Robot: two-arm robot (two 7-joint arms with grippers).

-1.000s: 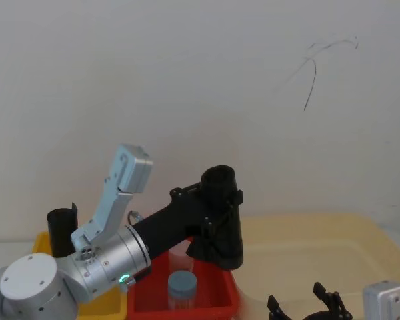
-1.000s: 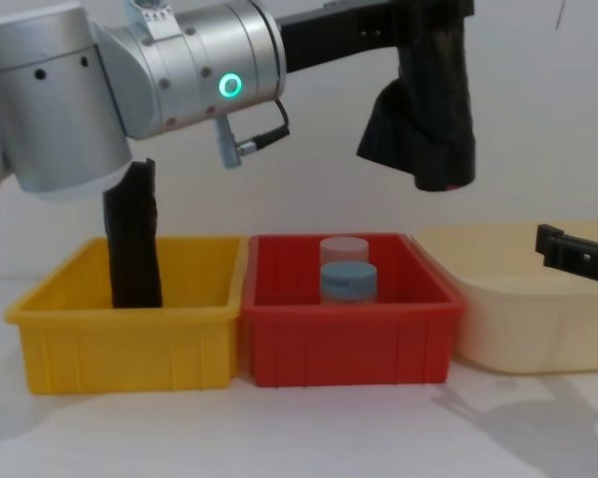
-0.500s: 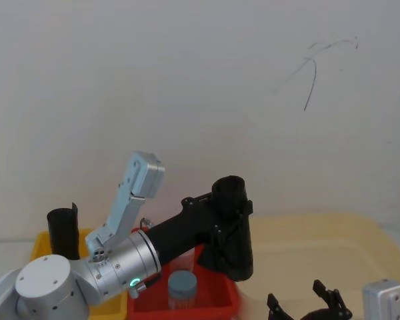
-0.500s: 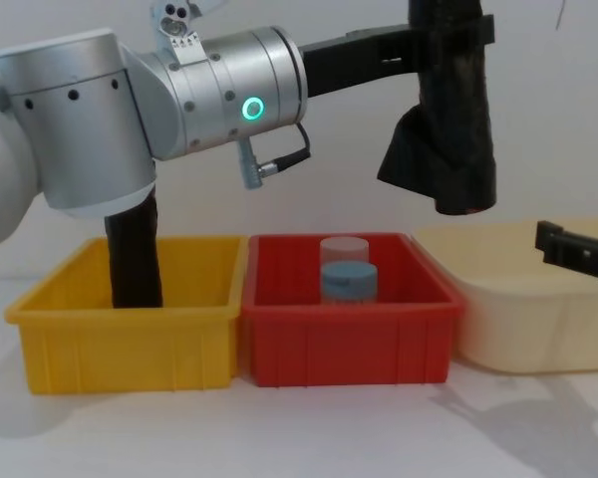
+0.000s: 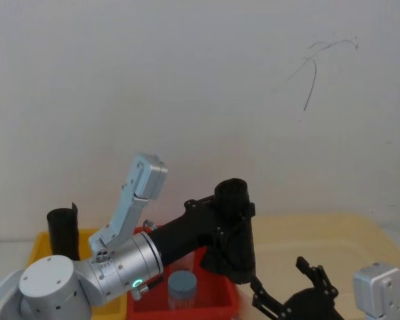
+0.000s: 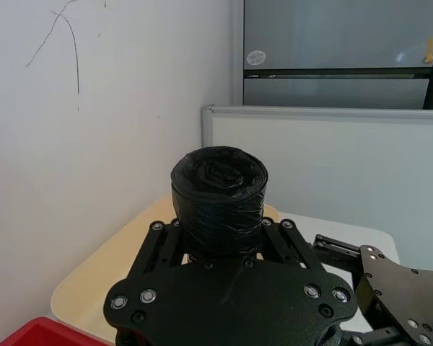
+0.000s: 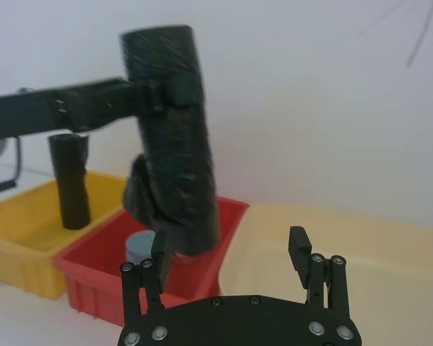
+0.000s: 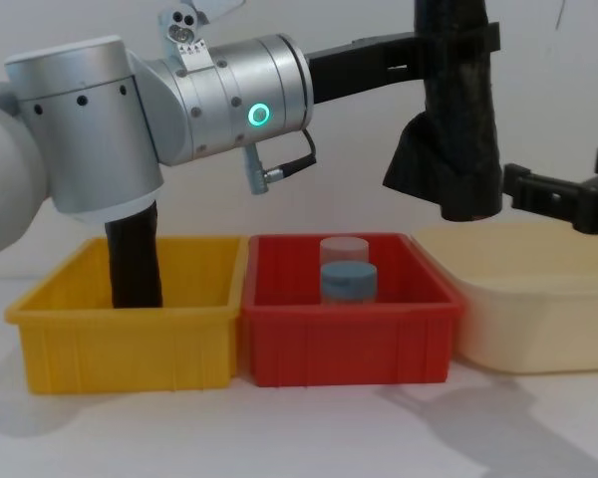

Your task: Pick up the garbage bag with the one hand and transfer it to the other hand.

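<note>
Two grippers, one bag.

Head view: left gripper pinches garbage bag near top. Bag upright in air above red bin. Right gripper lower, on right, fingers spread.

Left wrist view: bag end-on between clamped jaws.

Right wrist view: bag beyond spread fingers, not yet between them.

Chest view: right fingertip just beside flared lower end (depth unclear). Long axis vertical, so right arm likely closes in leftward.

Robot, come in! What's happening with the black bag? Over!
Left pincer shut on garbage bag, upright over the red bin. Right pincer open beside its lower end, not gripping yet. Nothing in between.
</note>
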